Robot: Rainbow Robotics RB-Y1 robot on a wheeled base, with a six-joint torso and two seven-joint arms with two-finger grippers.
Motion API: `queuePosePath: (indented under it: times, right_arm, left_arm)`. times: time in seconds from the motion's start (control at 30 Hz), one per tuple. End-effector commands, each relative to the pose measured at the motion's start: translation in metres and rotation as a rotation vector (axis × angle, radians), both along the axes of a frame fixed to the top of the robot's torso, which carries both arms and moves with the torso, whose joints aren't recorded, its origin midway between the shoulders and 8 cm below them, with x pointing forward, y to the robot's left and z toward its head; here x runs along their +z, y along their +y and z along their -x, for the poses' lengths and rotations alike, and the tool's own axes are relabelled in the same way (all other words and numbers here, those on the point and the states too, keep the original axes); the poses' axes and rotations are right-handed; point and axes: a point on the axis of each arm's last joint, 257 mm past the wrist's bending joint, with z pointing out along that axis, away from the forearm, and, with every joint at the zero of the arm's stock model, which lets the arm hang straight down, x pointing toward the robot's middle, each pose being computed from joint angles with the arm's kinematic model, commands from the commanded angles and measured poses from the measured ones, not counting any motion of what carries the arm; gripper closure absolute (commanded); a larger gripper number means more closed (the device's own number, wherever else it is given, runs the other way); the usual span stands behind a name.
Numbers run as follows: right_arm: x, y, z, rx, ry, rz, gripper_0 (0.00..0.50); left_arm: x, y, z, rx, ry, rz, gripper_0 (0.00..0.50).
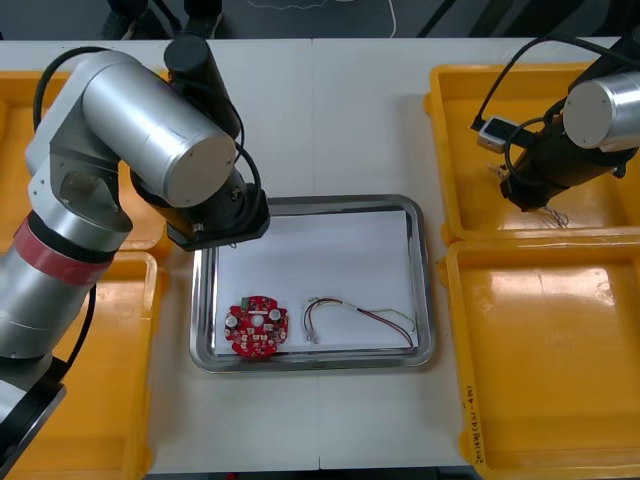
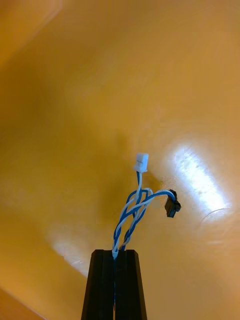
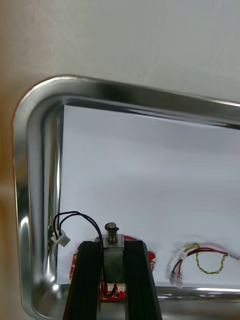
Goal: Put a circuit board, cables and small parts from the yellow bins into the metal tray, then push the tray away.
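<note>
As left claw (image 3: 113, 244) clamps small metal part (image 3: 113, 260), right claw (image 2: 115, 252) pinches cable (image 2: 141, 163)

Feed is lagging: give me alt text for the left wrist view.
The left gripper has its fingers shut on a small metal part above the metal tray, white inside; a black cable with a white plug loops from the part. Partly hidden behind the fingers lies a red circuit board, a red and yellow cable beside it.

The table (image 1: 360, 120) carries a metal tray (image 1: 310, 362) between four yellow bins (image 1: 540, 380).
</note>
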Motion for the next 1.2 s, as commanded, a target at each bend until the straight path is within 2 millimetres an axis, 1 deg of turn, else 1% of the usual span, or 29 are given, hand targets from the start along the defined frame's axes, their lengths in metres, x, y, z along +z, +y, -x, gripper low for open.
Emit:
queuePosePath:
  times: [0.03, 0.23, 0.37, 0.4, 0.43, 0.47, 0.5, 0.57, 0.63, 0.73, 0.77, 1.0, 1.03, 1.1, 1.2]
  right_arm:
    - [0.045, 0.008, -0.025, 0.016, -0.103, -0.012, 0.5]
    - [0.038, 0.015, -0.028, 0.014, -0.107, 0.01, 0.5]
    - [0.031, 0.019, -0.03, 0.018, -0.109, 0.015, 0.5]
    - [0.03, 0.019, -0.031, 0.018, -0.112, 0.023, 0.486]
    - [0.03, 0.02, -0.032, 0.02, -0.116, 0.032, 0.363]
    - [0.028, 0.021, -0.032, 0.022, -0.114, 0.036, 0.263]
    - [0.029, 0.021, -0.032, 0.023, -0.116, 0.035, 0.228]
    - [0.029, 0.022, -0.032, 0.026, -0.114, 0.035, 0.118]
    - [0.028, 0.021, -0.03, 0.028, -0.108, 0.037, 0.06]
    - [0.027, 0.017, -0.027, 0.028, -0.092, 0.047, 0.009]
    - [0.027, 0.015, -0.026, 0.028, -0.089, 0.048, 0.0]
    - [0.031, 0.0, -0.022, 0.034, -0.074, 0.066, 0.0]
    - [0.031, -0.005, -0.02, 0.033, -0.067, 0.072, 0.0]
    - [0.029, -0.009, -0.016, 0.036, -0.054, 0.077, 0.0]
    - [0.023, -0.017, -0.011, 0.036, -0.038, 0.082, 0.0]
  left_arm:
    - [-0.019, -0.018, 0.003, -0.087, 0.022, -0.018, 0.5]
    - [-0.036, -0.027, -0.004, -0.115, 0.011, -0.011, 0.5]
    - [-0.045, -0.028, -0.006, -0.123, 0.005, -0.003, 0.5]
    - [-0.048, -0.026, -0.006, -0.132, 0.002, -0.008, 0.5]
    - [-0.052, -0.024, -0.004, -0.144, 0.006, -0.017, 0.5]
    - [-0.055, -0.022, -0.004, -0.155, 0.006, -0.025, 0.5]
    - [-0.056, -0.021, -0.004, -0.155, 0.005, -0.027, 0.5]
    - [-0.06, -0.019, -0.004, -0.156, 0.0, -0.025, 0.5]
    - [-0.063, -0.018, -0.004, -0.157, -0.001, -0.027, 0.5]
    - [-0.066, -0.017, -0.003, -0.163, 0.0, -0.03, 0.5]
    - [-0.067, -0.016, -0.002, -0.165, 0.003, -0.032, 0.5]
    - [-0.073, -0.014, -0.002, -0.172, -0.003, -0.036, 0.494]
    - [-0.072, -0.014, -0.002, -0.174, -0.004, -0.036, 0.491]
    - [-0.073, -0.015, -0.002, -0.177, -0.003, -0.036, 0.477]
    - [-0.074, -0.014, -0.001, -0.179, -0.002, -0.036, 0.421]
